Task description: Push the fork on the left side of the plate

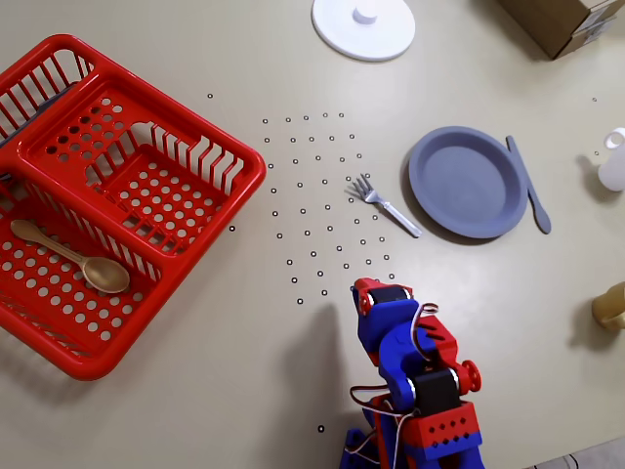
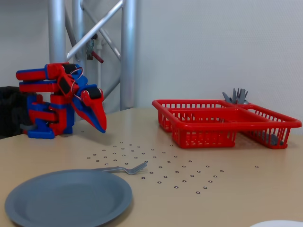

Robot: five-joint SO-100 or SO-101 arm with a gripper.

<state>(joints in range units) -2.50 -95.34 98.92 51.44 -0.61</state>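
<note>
While the red-and-blue arm sits folded low at the bottom edge of the overhead view, its end effector [image 1: 363, 293] [image 2: 101, 126] points down over the beige table [image 1: 195, 410] [image 2: 265, 189], clear of every utensil; it is closed, with nothing in it.

Left to right in the overhead view, all placed relative to the round slate blue-grey plastic plate [image 1: 469, 182] [image 2: 68, 197]:
- Red perforated plastic basket [image 1: 107, 195] [image 2: 222, 122], well to the left of the plate, divided into compartments. A tan wooden spoon [image 1: 73, 256] lies in its lower compartment. The fixed view shows grey utensils [image 2: 236, 96] standing up from its far end.
- Field of small printed ring marks on the table, between basket and plate.
- Small shiny silver-grey fork [image 1: 384, 204] [image 2: 122, 169], flat on the table just left of the plate, tines pointing away from the plate, handle end close to the rim. Contact with the rim cannot be resolved.
- White round lid with a knob [image 1: 363, 24], above and left of the plate, well apart.
- Blue-grey knife-like utensil [image 1: 528, 184], along the plate's right rim.
</note>
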